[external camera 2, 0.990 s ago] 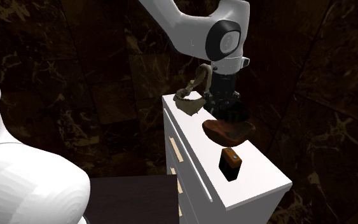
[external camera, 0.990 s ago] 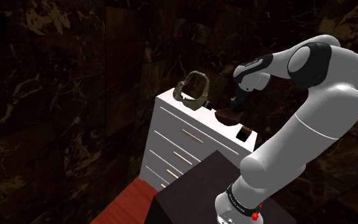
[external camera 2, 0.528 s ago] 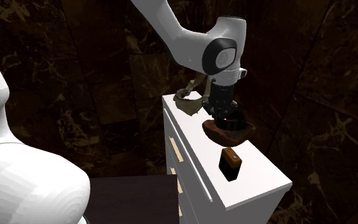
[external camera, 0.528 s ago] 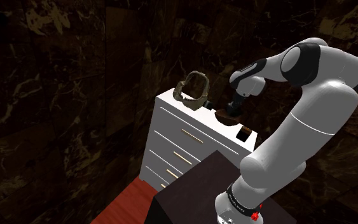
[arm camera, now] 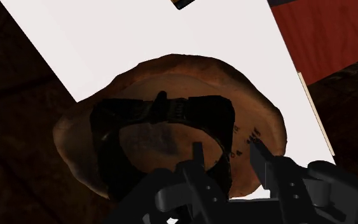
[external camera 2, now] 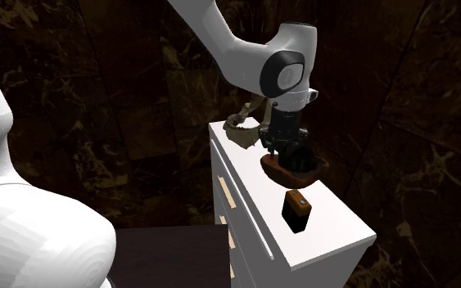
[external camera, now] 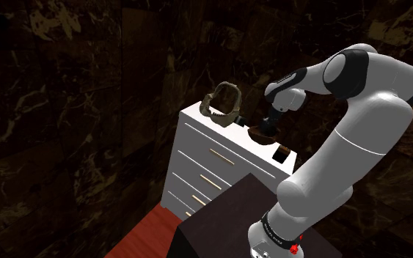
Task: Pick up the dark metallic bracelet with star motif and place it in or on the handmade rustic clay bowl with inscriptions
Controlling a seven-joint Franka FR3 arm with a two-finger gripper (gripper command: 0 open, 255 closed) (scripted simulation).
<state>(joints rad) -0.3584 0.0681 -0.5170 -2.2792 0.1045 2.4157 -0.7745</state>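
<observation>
Since one second ago the gripper [external camera 2: 288, 155] has come down from above the bowl [external camera 2: 302, 173] to its rim, and in the last half second it has almost not changed place. In the second exterior view its fingers now stand a little wider than before.

In the wrist view the two black fingers [arm camera: 198, 167] are apart and they clamp nothing. One side of the dark bracelet [arm camera: 139, 111] passes between them, but they do not press on it. The bracelet lies inside the brown clay bowl [arm camera: 190, 70], on its bottom and against its inner wall. Small dark marks show on the inner wall near the fingers.

The bowl stands on the top of a white chest of drawers [external camera: 205, 157]. In the shoulder view the gripper [external camera: 268, 126] hangs just over the bowl [external camera: 260, 136], and the white arm [external camera: 366, 132] bends down to it from the stand [external camera: 219, 212]. A small black block [external camera 2: 296, 210] stands near the bowl on the same top, apart from it. On the other side of the bowl an olive-brown strap object [external camera 2: 249, 123] rests near the far end of the chest. Beside the chest the floor [external camera: 146, 234] is red.
</observation>
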